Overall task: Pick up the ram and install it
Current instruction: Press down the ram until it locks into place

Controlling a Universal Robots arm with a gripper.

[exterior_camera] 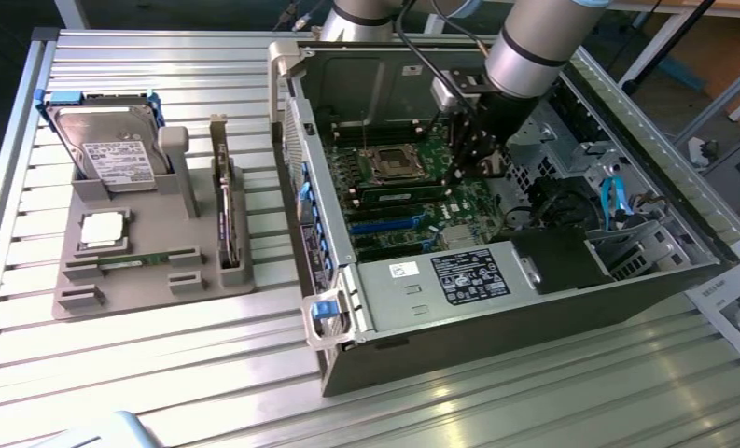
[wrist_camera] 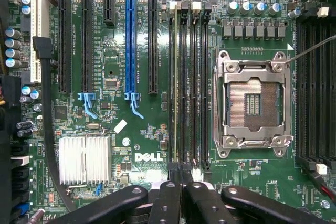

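The pincer (exterior_camera: pixel 480 168) is being held low inside the open case (exterior_camera: pixel 495 308), over the motherboard (wrist_camera: pixel 131 145), with its fingers closed together and nothing seen clamped between them. The ram (wrist_camera: pixel 175 87) is being shown edge-on in the wrist view, as a thin pale-green line lying along one of the black slots (wrist_camera: pixel 195 87) beside the empty socket (wrist_camera: pixel 253 103). In the exterior view, the ram (exterior_camera: pixel 401 195) is being seen as a green strip just below the socket. The closed fingertips are being kept at the near end of that stick; whether contact is being made cannot be told.

The step in hand is being judged as the seating press. For it to be done well, the push is best being driven straight down along the slot line, not sideways. The stick should be kept upright and the force spread toward both ends, so the latches are being engaged evenly and the board is not being flexed.
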